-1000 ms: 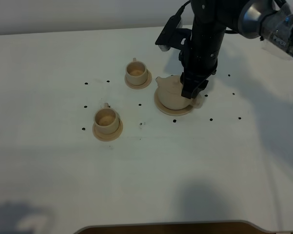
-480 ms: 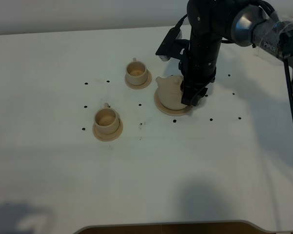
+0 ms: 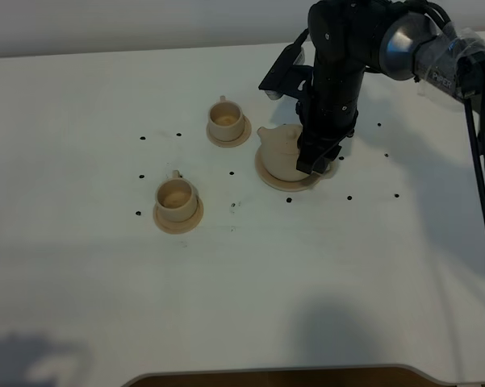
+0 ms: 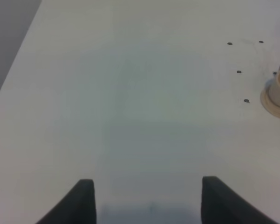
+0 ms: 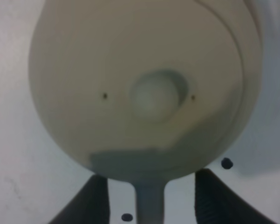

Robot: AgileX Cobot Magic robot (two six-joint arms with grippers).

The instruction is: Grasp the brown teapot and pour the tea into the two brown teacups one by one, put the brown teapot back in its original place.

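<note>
The left gripper (image 4: pixel 146 200) hangs with its jaws spread over the white table (image 4: pixel 130 93). The two brown teacups (image 3: pixel 176 197) sit on saucers at the brown teapot's (image 3: pixel 279 150) eight and ten o'clock. The teapot is squat, tan and knob-lidded and stands on its saucer (image 3: pixel 270 182). At its four o'clock the right gripper (image 5: pixel 149 200) straddles the handle (image 5: pixel 148 209), unclenched.

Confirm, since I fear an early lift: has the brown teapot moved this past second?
No. The brown teapot sits unmoved on its saucer, same gap to the far teacup.
</note>
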